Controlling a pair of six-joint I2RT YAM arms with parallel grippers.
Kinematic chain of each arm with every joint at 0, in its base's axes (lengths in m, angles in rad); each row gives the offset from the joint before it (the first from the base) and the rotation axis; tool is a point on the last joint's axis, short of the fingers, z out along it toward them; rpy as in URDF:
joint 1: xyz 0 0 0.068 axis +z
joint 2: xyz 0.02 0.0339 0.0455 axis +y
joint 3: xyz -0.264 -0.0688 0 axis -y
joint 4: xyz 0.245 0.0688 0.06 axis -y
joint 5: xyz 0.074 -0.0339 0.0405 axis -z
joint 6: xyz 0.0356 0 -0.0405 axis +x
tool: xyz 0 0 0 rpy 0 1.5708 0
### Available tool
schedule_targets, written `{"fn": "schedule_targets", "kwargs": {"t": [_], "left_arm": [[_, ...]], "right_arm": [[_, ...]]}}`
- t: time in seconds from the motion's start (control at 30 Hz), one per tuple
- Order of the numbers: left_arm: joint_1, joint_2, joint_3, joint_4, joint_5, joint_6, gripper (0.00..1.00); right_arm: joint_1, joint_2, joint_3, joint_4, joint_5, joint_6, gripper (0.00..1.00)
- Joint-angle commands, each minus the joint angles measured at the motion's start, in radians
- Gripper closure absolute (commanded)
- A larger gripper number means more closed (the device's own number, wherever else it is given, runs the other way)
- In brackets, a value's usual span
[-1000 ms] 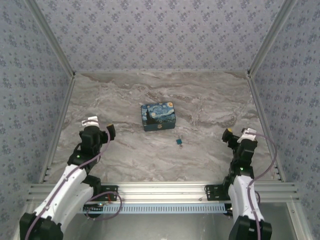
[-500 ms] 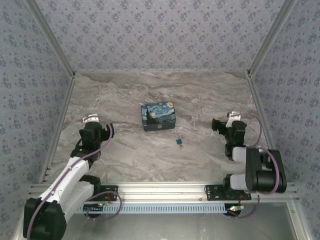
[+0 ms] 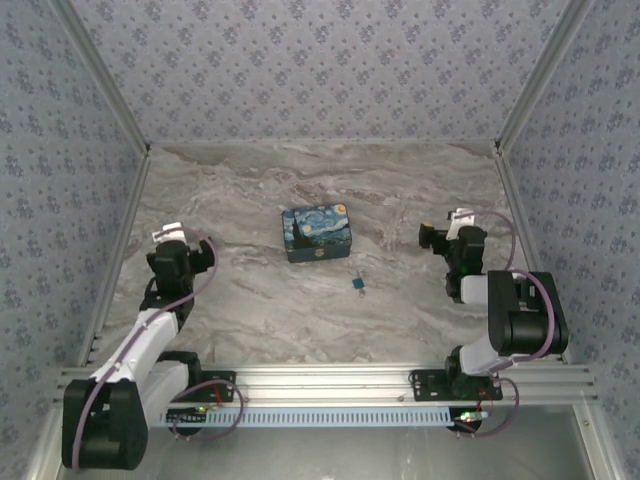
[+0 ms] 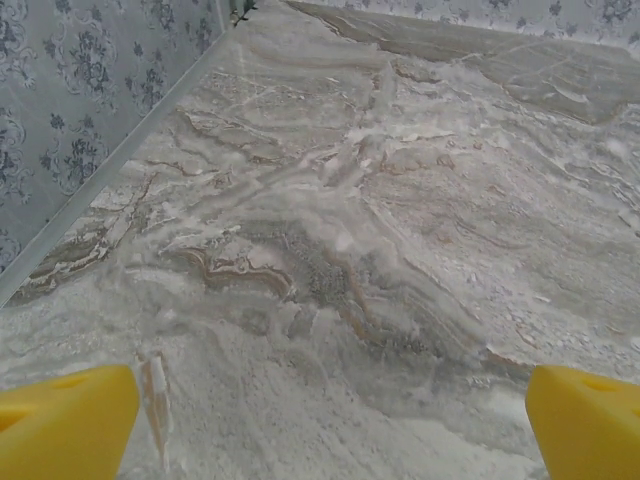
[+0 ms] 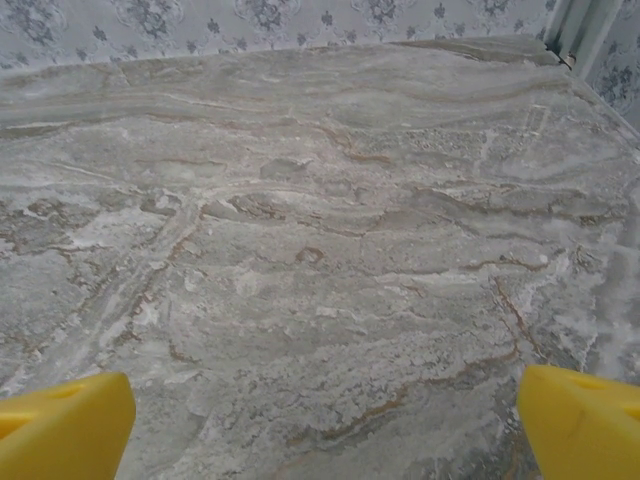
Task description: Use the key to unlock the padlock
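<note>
The tiny blue-teal padlock (image 3: 358, 284) lies on the marble table (image 3: 420, 190), a little right of centre and just in front of the painted box. The key is too small to tell apart from the padlock in the top view. My left gripper (image 3: 180, 250) hangs over the table's left side, far from the padlock. Its yellow fingertips (image 4: 65, 420) stand wide apart, open over bare marble (image 4: 335, 420). My right gripper (image 3: 445, 235) hangs to the right of the padlock. It is open too (image 5: 325, 425), with nothing between its fingertips (image 5: 580, 415).
A blue-and-yellow Starry-Night box (image 3: 317, 232) stands near the table's middle, behind the padlock. Patterned walls with metal rails close in the left, right and back sides. An aluminium rail (image 3: 320, 382) runs along the near edge by the arm bases.
The left gripper has drawn back toward the left wall. The right arm has folded over and its gripper has moved left and farther up the table. The padlock and box have not moved.
</note>
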Motion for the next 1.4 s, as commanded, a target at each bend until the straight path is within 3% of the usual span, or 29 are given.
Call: {"fn": "schedule_targets", "kwargs": {"t": [0.0,0.27,0.53,0.57,0.6,0.63,0.7,1.37], "left_arm": [[0.012,0.069,-0.033,0.255,0.033,0.074,0.00],[0.012,0.342,-0.046,0.613,0.162,0.200,0.01],[0.014,0.584,-0.052,0.837,0.241,0.229,0.01],[0.014,0.607,-0.021,0.811,0.224,0.222,0.01],[0.016,0.593,0.033,0.685,0.205,0.212,0.01],[0.044,0.593,0.083,0.589,0.247,0.184,0.01],[0.111,0.597,0.085,0.585,0.312,0.132,0.01],[0.091,0.599,0.093,0.579,0.277,0.145,0.01]], "right_arm": [[0.002,0.009,0.007,-0.022,0.027,-0.015,0.00],[0.006,0.010,0.007,-0.022,0.030,-0.016,0.00],[0.006,0.009,0.007,-0.022,0.028,-0.016,0.00],[0.005,0.009,0.007,-0.022,0.029,-0.016,0.00],[0.005,0.010,0.007,-0.022,0.029,-0.016,0.00],[0.005,0.010,0.007,-0.022,0.029,-0.017,0.00],[0.005,0.010,0.007,-0.022,0.029,-0.016,0.00],[0.026,0.012,0.018,-0.039,0.050,-0.038,0.00]]}}
